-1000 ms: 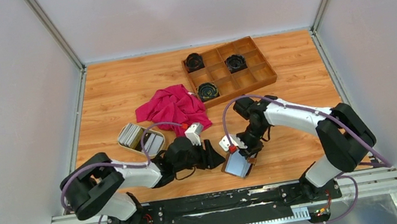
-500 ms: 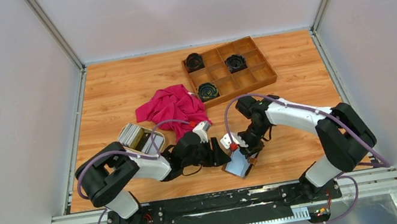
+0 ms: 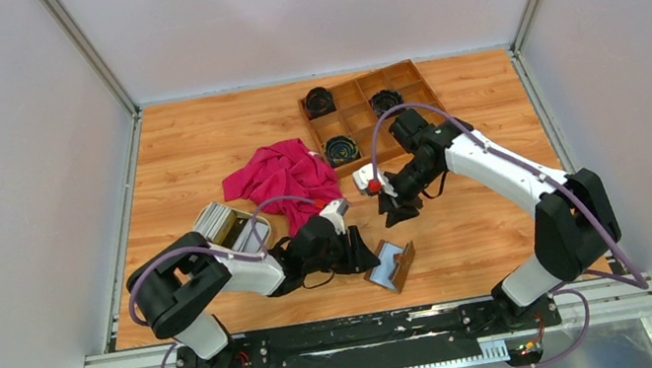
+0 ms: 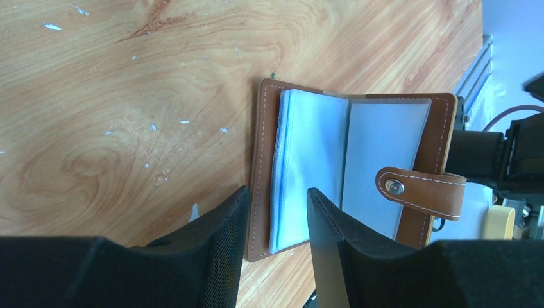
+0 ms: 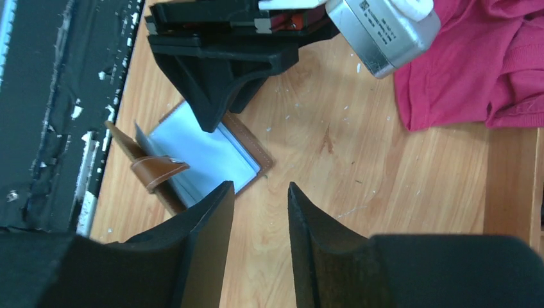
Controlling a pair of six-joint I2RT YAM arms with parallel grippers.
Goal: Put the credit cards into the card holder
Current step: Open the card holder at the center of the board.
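Top external view: card holder [image 3: 391, 266] lies open on the tabletop [image 3: 470, 230] close to its near edge, spine running roughly near-to-far; left claw [image 3: 367, 259] straddles its left cover, jaws apart, clamping nothing visible; right claw [image 3: 399, 212] hangs beyond, parted, empty; credit cards [image 3: 214, 222] sit left-rear, nearer the left arm; red cloth [image 3: 286, 176] borders that path.
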